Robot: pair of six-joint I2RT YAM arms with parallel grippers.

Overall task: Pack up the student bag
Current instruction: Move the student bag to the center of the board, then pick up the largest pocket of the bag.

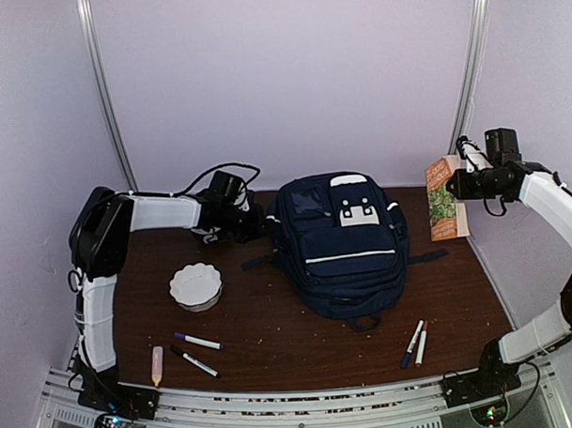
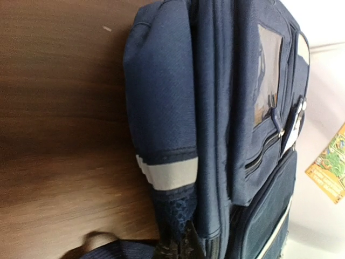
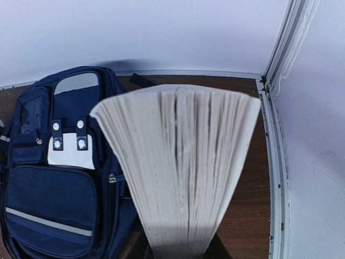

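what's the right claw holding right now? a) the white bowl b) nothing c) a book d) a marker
c: the right claw is clamped on a book, held to the right of the student bag; its fanned page edges fill the right wrist view.

White links (image 1: pixel 164 211), black joints (image 1: pixel 101 241), black cables (image 1: pixel 230 166).

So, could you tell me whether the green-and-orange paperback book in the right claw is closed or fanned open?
Partly fanned: the green-and-orange paperback book shows page edges splaying wide away from where the right claw pinches it.
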